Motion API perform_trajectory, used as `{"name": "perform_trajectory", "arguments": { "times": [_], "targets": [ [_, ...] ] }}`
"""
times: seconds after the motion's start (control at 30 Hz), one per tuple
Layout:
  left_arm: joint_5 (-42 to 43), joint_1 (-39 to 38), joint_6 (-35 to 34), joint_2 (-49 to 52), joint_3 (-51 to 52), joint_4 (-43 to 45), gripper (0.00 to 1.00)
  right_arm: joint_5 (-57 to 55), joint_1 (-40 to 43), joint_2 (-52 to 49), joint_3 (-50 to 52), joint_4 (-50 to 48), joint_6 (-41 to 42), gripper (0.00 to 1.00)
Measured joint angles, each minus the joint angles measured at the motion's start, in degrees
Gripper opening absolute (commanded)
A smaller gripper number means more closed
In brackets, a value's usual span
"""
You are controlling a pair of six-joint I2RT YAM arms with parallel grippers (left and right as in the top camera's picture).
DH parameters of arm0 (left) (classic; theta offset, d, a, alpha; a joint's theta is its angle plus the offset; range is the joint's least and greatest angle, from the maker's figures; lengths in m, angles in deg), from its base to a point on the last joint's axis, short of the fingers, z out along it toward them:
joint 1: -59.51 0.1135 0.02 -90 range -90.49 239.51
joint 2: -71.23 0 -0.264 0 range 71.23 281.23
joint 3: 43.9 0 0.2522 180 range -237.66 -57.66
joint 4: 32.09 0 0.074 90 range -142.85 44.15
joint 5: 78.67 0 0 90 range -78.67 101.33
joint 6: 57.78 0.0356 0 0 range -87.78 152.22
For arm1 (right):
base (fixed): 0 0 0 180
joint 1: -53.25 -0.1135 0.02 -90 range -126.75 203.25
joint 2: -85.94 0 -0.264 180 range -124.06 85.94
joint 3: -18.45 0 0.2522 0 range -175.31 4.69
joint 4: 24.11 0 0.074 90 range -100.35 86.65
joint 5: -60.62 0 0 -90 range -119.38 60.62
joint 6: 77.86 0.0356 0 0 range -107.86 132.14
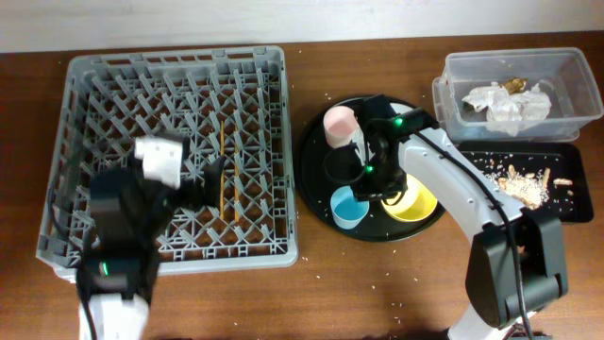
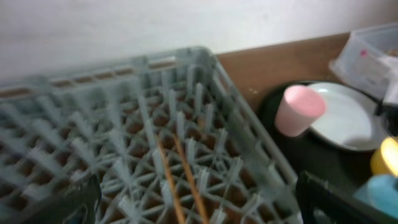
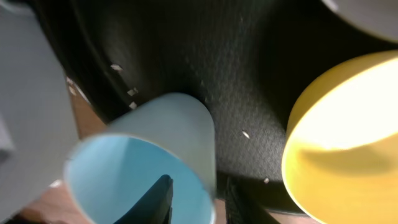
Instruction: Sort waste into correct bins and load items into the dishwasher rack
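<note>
Straddling the rim of the light blue cup (image 3: 143,162), the right pincer (image 3: 199,200) hangs over the round black tray (image 1: 316,156).

In the blurred right wrist view one finger sits inside the cup and the other outside, a gap showing on each side of the wall, so the jaws stand released; both fingers are cut off at the lower edge; the yellow bowl (image 3: 342,124) stands just beside the cup; the pink cup (image 1: 338,125) sits at the tray's far side; the grey-white plate (image 2: 345,121) is largely hidden under the right arm from overhead; the left pincer (image 2: 199,211) hovers over the dishwasher rack (image 1: 85,113), spread wide and grasping nothing, only its edges in view; chopsticks (image 2: 180,180) lie among the pegs; napkins (image 1: 505,102) fill the clear tub (image 1: 453,85); food bits (image 1: 524,181) lie in the black rectangular tray (image 1: 566,203); crumbs dot the worktop (image 1: 377,283).
</note>
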Motion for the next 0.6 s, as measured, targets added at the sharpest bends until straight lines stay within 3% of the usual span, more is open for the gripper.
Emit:
{"name": "perform_trajectory", "arguments": {
  "times": [0.1, 0.33, 0.4, 0.5, 0.6],
  "targets": [
    [7.0, 0.0, -3.1, 14.4, -12.2, -4.6, 0.99, -1.0, 0.0, -2.1, 0.1, -0.4, 0.4, 0.04],
    [13.0, 0.0, -4.8, 29.7, -14.6, -12.7, 0.99, 1.0, 0.5, -3.4, 0.2, -1.6, 0.6, 0.04],
    [17.2, 0.0, -5.0, 32.5, -14.6, -16.3, 0.99, 7.4, 3.0, -3.4, -0.5, -1.9, -0.2, 0.04],
    [27.6, 0.0, -7.6, 33.2, -14.6, -16.2, 0.99, 23.5, 14.2, 1.0, -3.8, -7.6, -1.6, 0.04],
    [37.7, 0.0, -16.9, 33.2, -14.6, -14.8, 0.99, 42.2, 21.0, 3.9, -5.0, -14.2, -2.1, 0.04]
  ]
}}
